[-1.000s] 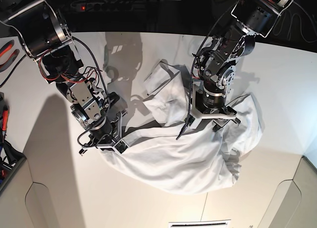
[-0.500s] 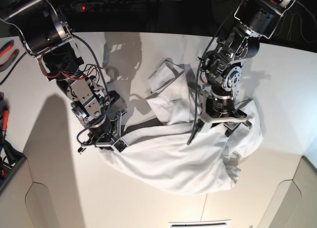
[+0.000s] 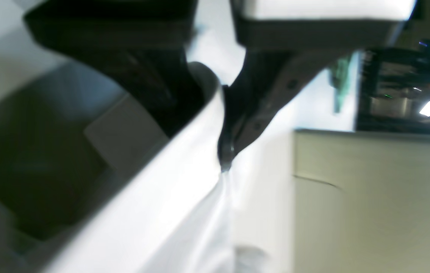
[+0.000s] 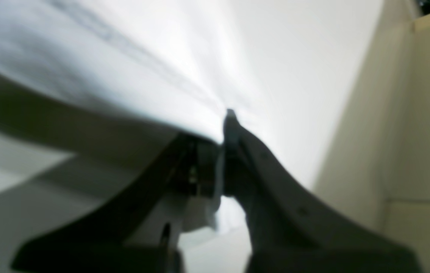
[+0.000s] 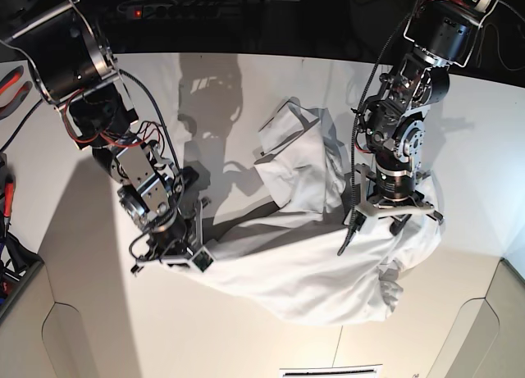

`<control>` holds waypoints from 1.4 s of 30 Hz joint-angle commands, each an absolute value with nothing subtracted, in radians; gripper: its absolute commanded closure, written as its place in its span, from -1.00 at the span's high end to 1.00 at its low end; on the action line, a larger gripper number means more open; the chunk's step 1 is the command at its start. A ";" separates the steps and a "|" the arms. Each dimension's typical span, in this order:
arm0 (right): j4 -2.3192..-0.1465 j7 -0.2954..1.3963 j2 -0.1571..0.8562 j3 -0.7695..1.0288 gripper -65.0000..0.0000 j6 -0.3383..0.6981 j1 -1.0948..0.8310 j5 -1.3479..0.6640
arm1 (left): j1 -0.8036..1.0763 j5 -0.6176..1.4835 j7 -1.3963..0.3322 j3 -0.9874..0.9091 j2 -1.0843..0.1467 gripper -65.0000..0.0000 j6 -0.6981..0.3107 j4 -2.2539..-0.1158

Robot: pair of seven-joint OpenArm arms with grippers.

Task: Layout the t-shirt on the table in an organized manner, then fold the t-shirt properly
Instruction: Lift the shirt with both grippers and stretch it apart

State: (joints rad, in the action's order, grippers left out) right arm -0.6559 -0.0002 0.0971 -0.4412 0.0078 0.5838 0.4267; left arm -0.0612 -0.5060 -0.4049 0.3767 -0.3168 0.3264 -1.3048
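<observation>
- shirt (image 5: pixel 312 263) is bunched up on the tabletop (image 5: pixel 98 312), strung between both sets of fingers
- left fingers (image 3: pixel 224 167) pinched tight on a shirt edge
- right fingers (image 4: pixel 225 117) clamped on the other edge, cloth fanning away from the tips

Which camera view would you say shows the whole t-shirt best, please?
The base view: it shows the whole t-shirt rumpled on the table between both arms. The left wrist view shows only a blurred strip of cloth pinched between the left gripper fingers; the right wrist view shows one edge held by the right gripper.
</observation>
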 commanded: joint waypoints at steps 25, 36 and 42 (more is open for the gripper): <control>-1.539 0.700 0.125 -0.127 -1.00 0.207 0.760 0.208 | -0.801 0.109 -0.705 0.355 -0.709 -1.00 -0.130 -1.598; -1.628 1.105 0.272 -0.128 -1.00 0.596 0.401 -0.458 | -0.471 0.816 -1.162 0.355 -0.736 -1.00 -0.698 -1.598; -1.781 1.142 0.447 -0.128 -1.00 0.610 0.225 -0.569 | -0.381 1.281 -1.361 0.355 -0.827 -1.00 -0.698 -1.602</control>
State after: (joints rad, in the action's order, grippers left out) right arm -1.7664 1.1515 0.4374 -0.1356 0.6056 0.2108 -0.5552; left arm -0.3576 1.2678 -1.3682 0.3672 -0.8097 -0.6941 -1.5871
